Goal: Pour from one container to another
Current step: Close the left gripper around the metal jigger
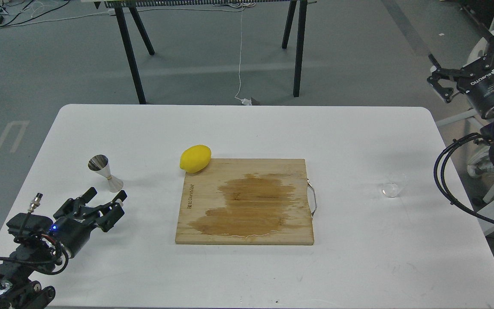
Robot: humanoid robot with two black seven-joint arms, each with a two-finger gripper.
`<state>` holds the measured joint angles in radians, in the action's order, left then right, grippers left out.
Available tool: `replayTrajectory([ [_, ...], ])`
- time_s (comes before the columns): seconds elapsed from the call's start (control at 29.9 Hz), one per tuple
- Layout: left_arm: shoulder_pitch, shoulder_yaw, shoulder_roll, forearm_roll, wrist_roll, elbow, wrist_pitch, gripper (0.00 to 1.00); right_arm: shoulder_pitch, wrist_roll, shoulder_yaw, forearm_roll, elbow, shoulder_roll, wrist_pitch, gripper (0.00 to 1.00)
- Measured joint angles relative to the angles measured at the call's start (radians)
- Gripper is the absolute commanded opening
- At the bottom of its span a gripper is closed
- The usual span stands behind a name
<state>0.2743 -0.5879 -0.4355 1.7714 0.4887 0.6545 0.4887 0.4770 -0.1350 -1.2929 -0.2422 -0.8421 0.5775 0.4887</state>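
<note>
The steel hourglass jigger (105, 173) stands upright at the table's left. Just below and left of its base, my left gripper (106, 197) is open and holds nothing; its fingers (119, 197) point up and to the right, a short way from the jigger. The small clear glass cup (391, 187) sits on the table at the right, nearly see-through. My right gripper (465, 53) is open and empty, high beyond the table's right edge, far from the cup.
A wooden cutting board (247, 201) with a dark wet stain lies in the middle of the white table (238, 128). A yellow lemon (195, 158) rests at the board's far left corner. Black cables loop off the right arm by the table's right edge.
</note>
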Motion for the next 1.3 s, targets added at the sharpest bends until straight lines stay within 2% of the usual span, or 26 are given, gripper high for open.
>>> replayTrajectory([
  [0.2,0.036,0.005,0.030,0.000,0.000,-0.080,0.000,0.99,0.000,0.000,-0.005,0.000,0.000,0.002,0.000,0.99],
  [0.97,0.146,0.003,0.129,-0.004,0.000,-0.230,0.000,0.99,-0.013,0.000,-0.020,-0.002,-0.002,0.006,0.000,0.99],
  [1.3,0.192,0.003,0.206,-0.005,0.000,-0.342,0.000,0.96,-0.013,0.000,-0.024,-0.002,-0.005,0.017,0.000,0.99],
])
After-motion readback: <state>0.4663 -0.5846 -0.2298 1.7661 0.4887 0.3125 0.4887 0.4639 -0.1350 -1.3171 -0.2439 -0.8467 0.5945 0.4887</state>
